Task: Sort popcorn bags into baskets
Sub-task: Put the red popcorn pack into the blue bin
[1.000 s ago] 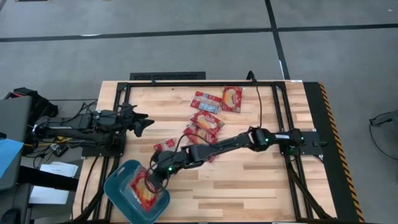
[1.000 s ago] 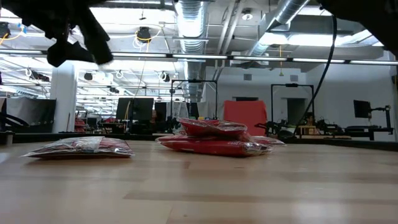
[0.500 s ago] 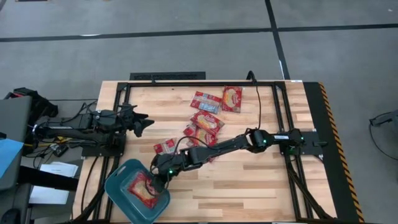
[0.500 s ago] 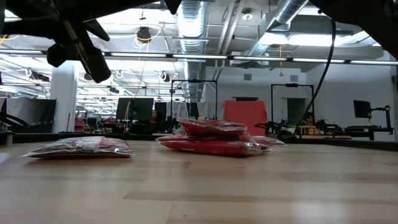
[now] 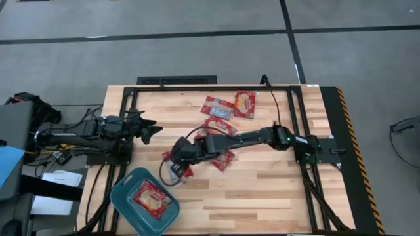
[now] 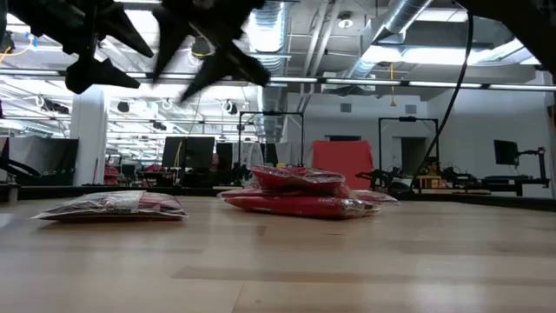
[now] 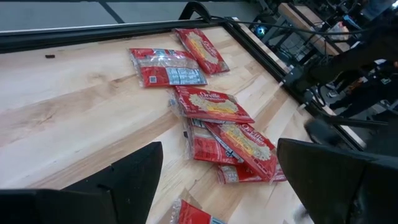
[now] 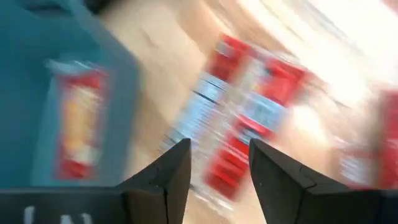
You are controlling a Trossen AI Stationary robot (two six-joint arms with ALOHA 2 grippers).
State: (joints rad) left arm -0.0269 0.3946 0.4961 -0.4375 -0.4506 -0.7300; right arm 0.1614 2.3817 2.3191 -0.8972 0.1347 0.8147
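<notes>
We see the right arm stretched from its base at the table's right side across the wooden table (image 5: 262,190) toward the left, bent at the elbow near the middle. The right gripper (image 5: 172,172) hangs just above a popcorn bag (image 5: 176,157) lying between the teal basket (image 5: 125,196) and the central pile. In the right wrist view its two fingers (image 8: 171,171) stand apart with clear space between them, and nothing is held in the gap; the view is blurred, but the teal basket with a red bag inside and other red bags on the wood show beyond the fingers.

The teal basket sits near the table's front left corner, turned at an angle, with one popcorn bag in the basket (image 5: 149,200) lying flat on its floor.

The left arm is drawn back along the table's left edge, and the left gripper (image 5: 149,129) points inward over bare wood, well apart from the bags. In the left wrist view its fingers (image 7: 134,180) are spread wide and empty.

A loose pile of bags (image 5: 220,131) lies near the table's centre, partly under the right arm. Two more lie toward the far edge: one face-down bag (image 5: 217,106) showing pale marks, and just beside it an upright bag (image 5: 245,103).
</notes>
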